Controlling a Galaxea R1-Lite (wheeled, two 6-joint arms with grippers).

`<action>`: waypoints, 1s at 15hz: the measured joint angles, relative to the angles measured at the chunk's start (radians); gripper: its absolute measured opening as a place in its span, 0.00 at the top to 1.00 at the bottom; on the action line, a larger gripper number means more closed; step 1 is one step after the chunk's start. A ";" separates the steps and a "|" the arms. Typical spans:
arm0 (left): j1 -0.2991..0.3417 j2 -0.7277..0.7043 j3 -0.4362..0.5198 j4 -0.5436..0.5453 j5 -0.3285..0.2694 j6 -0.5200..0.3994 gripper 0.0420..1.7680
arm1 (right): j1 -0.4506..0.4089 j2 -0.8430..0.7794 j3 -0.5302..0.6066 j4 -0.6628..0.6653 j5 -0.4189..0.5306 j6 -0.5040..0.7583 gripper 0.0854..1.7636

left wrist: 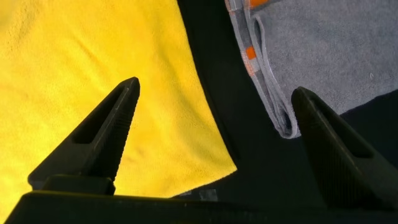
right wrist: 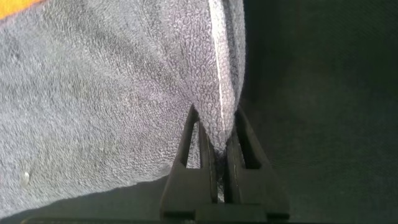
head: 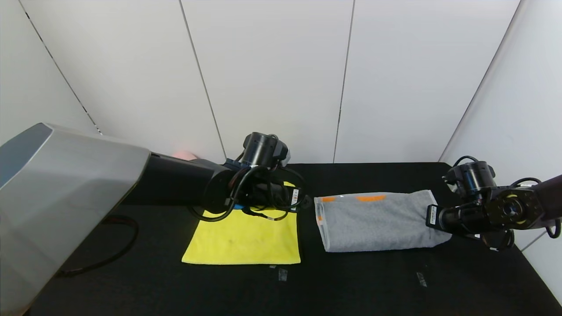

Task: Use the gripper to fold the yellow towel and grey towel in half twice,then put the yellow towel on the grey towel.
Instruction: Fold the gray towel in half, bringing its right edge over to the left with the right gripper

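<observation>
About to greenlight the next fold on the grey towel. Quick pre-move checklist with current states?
1. Right tool shut on the grey towel's right edge: ok, fabric is pinched between its fingers.
2. Grey towel lies folded, orange marks at the far edge: ok.
3. Left tool open, holding nothing: ok, it hovers over the gap between the towels.
4. Yellow towel flat on the black table, apart from the grey towel: ok.
5. Left arm clear of the fold path: cannot tell, its tool sits close to the grey towel's left end.
6. How many layers the right tool holds: cannot tell.
</observation>
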 joint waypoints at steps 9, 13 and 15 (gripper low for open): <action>-0.001 -0.011 0.001 0.000 0.000 -0.001 0.03 | -0.054 -0.045 0.009 0.001 0.004 -0.022 0.93; -0.002 -0.012 0.001 0.000 0.000 -0.001 0.03 | -0.054 -0.049 0.010 0.001 0.004 -0.022 0.93; -0.001 -0.012 0.001 0.000 0.000 -0.001 0.03 | -0.054 -0.049 0.010 0.001 0.004 -0.022 0.93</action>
